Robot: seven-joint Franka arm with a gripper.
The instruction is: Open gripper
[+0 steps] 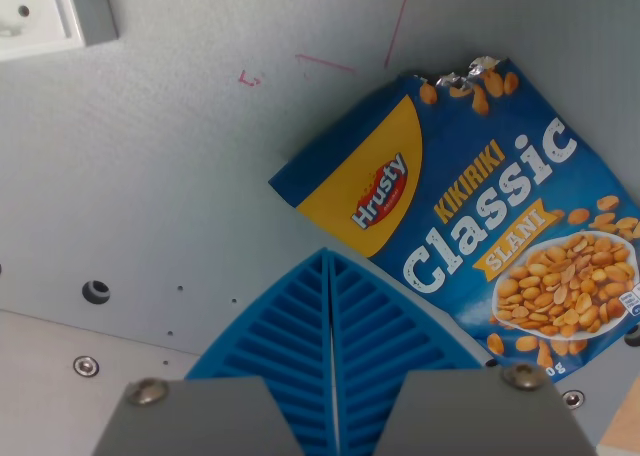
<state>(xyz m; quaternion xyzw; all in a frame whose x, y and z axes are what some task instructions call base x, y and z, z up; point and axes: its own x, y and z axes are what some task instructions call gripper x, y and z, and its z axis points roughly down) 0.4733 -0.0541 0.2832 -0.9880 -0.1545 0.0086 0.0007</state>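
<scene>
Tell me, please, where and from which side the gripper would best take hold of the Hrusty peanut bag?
Probably the bag's near corner by the yellow logo patch. The Hrusty peanut bag lies flat on the grey table, and that corner sits just beyond the closed blue gripper. Open the gripper first, then come straight down from above, pinching that thin edge.

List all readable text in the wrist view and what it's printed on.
All on the blue peanut bag, which lies apart from the blue hand:
"Hrusty": red logo on the yellow patch
"KIKIRIKI": yellow letters
"Classic": large white letters
"SLANI": yellow banner
Small print at the bag's edge, wrist view's right: too small to read.
Red pen marks on the table: not legible text.
</scene>
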